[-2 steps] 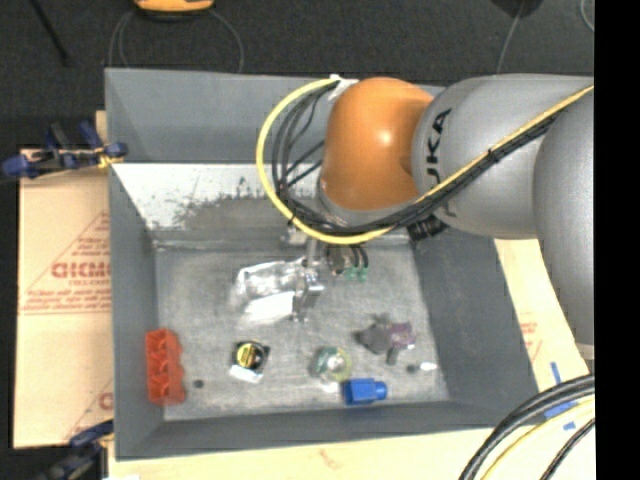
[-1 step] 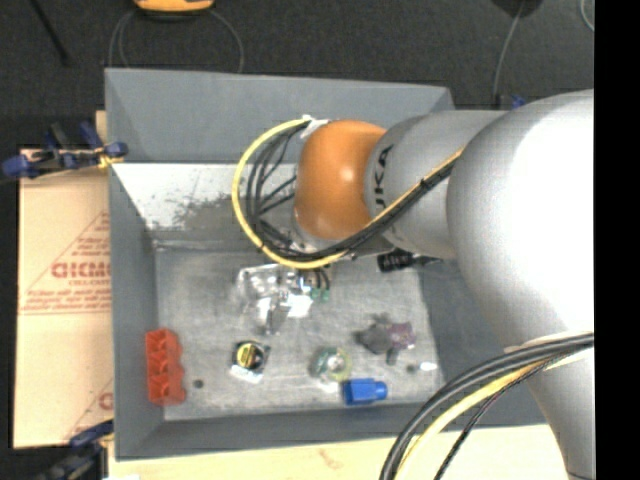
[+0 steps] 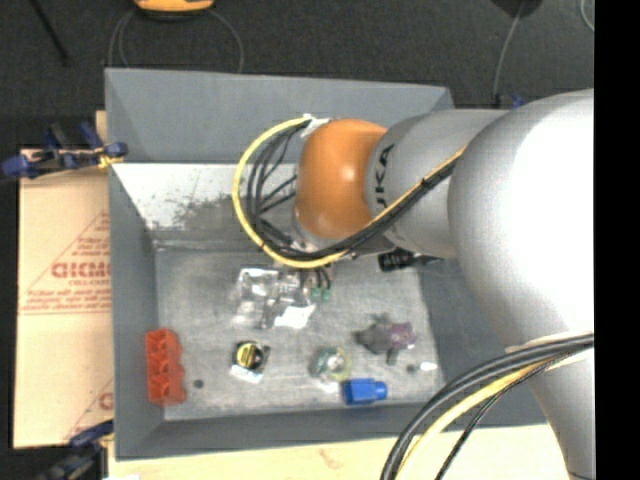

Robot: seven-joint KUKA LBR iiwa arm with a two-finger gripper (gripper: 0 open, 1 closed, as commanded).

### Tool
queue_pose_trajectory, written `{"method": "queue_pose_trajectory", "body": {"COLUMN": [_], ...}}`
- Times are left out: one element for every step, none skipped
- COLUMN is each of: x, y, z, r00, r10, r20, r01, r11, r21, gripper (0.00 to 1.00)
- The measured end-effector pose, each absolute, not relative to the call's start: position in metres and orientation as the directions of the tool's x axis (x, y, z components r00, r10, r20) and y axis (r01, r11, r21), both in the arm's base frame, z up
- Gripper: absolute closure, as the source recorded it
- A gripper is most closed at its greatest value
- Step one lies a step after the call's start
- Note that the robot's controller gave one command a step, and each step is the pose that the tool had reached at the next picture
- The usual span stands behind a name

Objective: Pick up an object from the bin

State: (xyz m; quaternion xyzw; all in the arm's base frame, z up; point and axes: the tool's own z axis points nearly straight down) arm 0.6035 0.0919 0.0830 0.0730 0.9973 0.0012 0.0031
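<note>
My gripper (image 3: 268,292) hangs below the orange wrist cover, low over the middle of the bin floor. A small white scrap (image 3: 293,317) lies right at its lower right side, touching or just under it. A round black and yellow thing (image 3: 249,358) sits on the floor a little below the gripper. To the right of that lies a small green and white round thing (image 3: 329,362).
An orange-red ridged block (image 3: 163,366) stands near the bin's left wall. A blue cap (image 3: 364,391) lies by the front wall, and a grey and purple lump (image 3: 388,336) towards the right. The arm covers the bin's upper right.
</note>
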Motion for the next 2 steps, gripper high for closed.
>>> {"method": "queue_pose_trajectory", "body": {"x": [0.593,0.600], "y": [0.088,0.077], "z": [0.189,0.227], "r00": [-0.971,-0.981], "r10": [0.240,0.193], "r20": [-0.006,-0.005], "r01": [0.240,0.193], "r11": [0.971,0.981], "r21": [0.003,-0.001], "gripper": [1.00,1.00]}}
